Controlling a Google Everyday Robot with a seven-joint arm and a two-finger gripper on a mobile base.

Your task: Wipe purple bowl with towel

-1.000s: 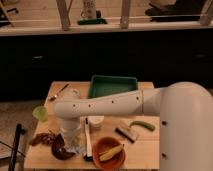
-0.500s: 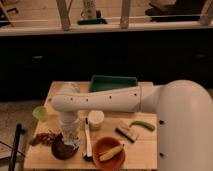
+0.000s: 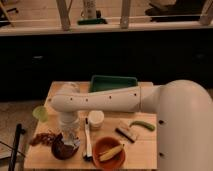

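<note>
The white arm (image 3: pixel 105 99) reaches from the robot's body at 3 o'clock across the wooden surface (image 3: pixel 147 147) toward its 8 o'clock corner, where the wrist turns straight down. The gripper (image 3: pixel 69 136) hangs there over the purple bowl (image 3: pixel 61 149), at the bowl's 1 o'clock edge; it is closed. The purple bowl sits near the front edge of the surface, at about 7 o'clock. The towel (image 3: pixel 74 143), a pale scrap, hangs at the gripper's tip, over the bowl's 2 o'clock rim, and appears to touch the bowl. At the bowl's 9 o'clock is a reddish-brown heap (image 3: pixel 42 138). A white-handled brush (image 3: pixel 88 137) lies just beside the bowl at 3 o'clock, running front to back. Beyond it, the orange bowl (image 3: pixel 101 147) holds a yellow item (image 3: pixel 112 152). A white cup (image 3: pixel 95 119) stands at the brush's 12 o'clock end. A pale green cup (image 3: pixel 40 113) sits at the surface's 9 o'clock edge, and a green tray (image 3: pixel 114 83) at 12 o'clock. A green pod (image 3: pixel 143 125) lies at 3 o'clock.
</note>
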